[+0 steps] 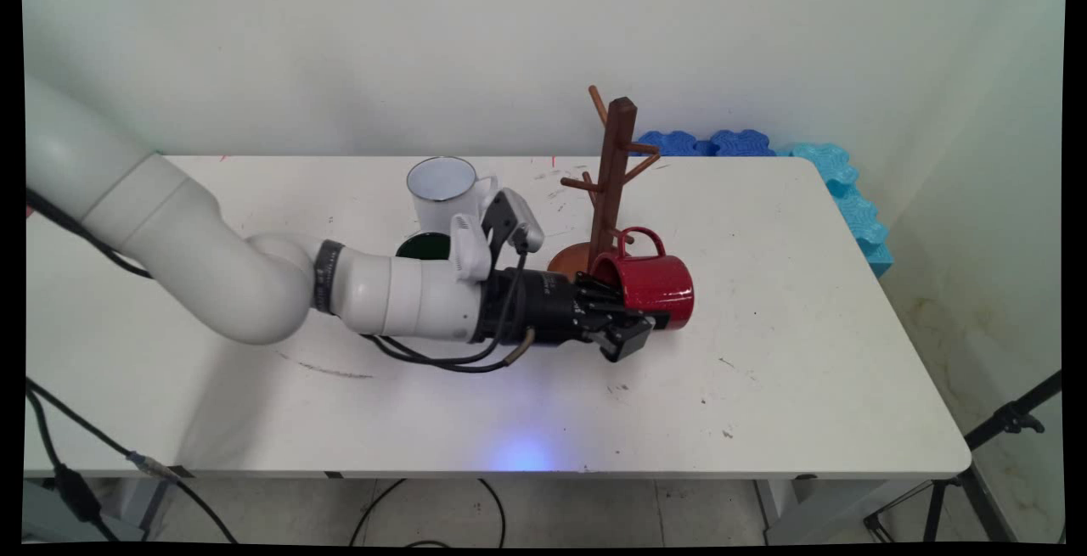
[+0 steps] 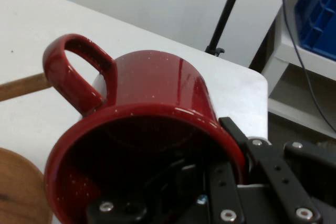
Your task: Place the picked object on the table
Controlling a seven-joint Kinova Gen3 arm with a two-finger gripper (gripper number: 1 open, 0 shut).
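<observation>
We see the gripper [image 1: 633,322] with jaws clamped across the red mug's [image 1: 652,283] rim, one inside | mug on its side, low over the tabletop [image 1: 807,301] beside wooden mug tree [image 1: 610,178] | white mug [image 1: 442,191] behind.

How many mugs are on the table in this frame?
3. A red mug lies on its side at the gripper, one finger inside its rim; a white mug stands upright behind the arm; a green mug shows partly behind the wrist. More may be hidden.
</observation>
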